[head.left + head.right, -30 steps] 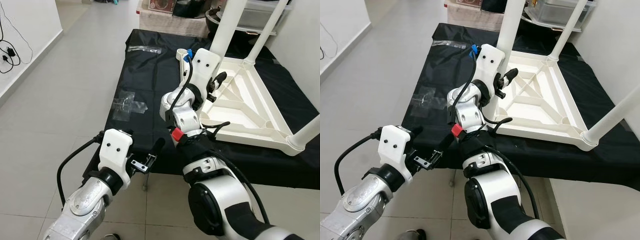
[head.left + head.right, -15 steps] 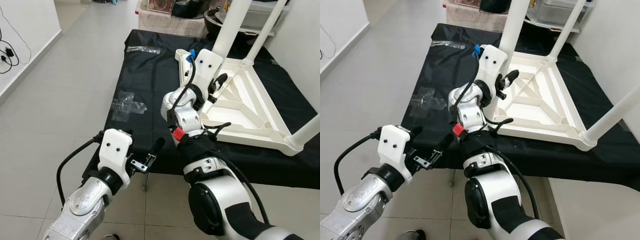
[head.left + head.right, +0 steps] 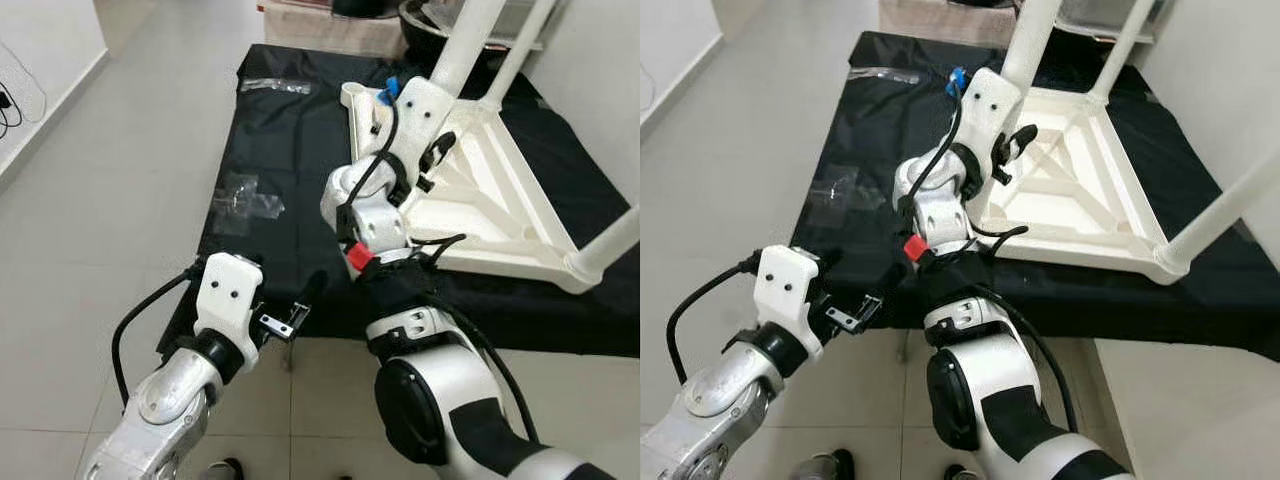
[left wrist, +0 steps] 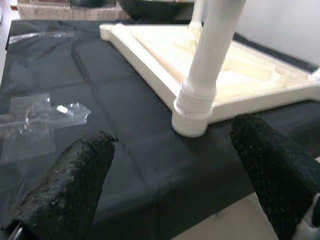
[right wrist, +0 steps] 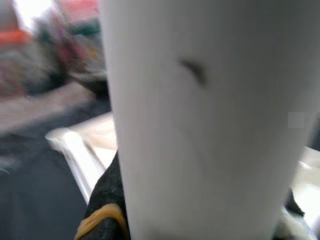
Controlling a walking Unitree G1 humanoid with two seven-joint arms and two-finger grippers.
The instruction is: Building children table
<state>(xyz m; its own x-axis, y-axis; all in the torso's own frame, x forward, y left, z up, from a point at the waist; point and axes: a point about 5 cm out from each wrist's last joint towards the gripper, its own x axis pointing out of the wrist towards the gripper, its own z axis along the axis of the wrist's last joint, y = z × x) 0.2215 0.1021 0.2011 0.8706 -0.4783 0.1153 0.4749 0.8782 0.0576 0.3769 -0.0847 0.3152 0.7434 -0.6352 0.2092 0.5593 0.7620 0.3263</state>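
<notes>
Table: I see the white children's table point(image 3: 500, 200) lying upside down on the black sheet point(image 3: 290, 150), toward the sheet's far right part, with its underside ribs facing up and its legs sticking upward.
Near-left leg: the white leg point(image 3: 462, 45) rises from the table's near-left corner; in the right wrist view it stands right in front of the camera, between that pincer's black fingers point(image 5: 107, 195).
Right pincer: my right pincer point(image 3: 432, 165) is partway up that leg, fingers on either side of it; I read it as pinching the leg.
Left pincer: my left pincer point(image 3: 300, 305) hovers off the sheet's near edge, above the tiled floor point(image 3: 110, 200), fingers spread wide and holding nothing.
Plastic wrap: a crumpled clear bag point(image 3: 240, 195) lies on the sheet near its left edge; another clear strip point(image 3: 275, 86) lies near the far-left corner.
</notes>
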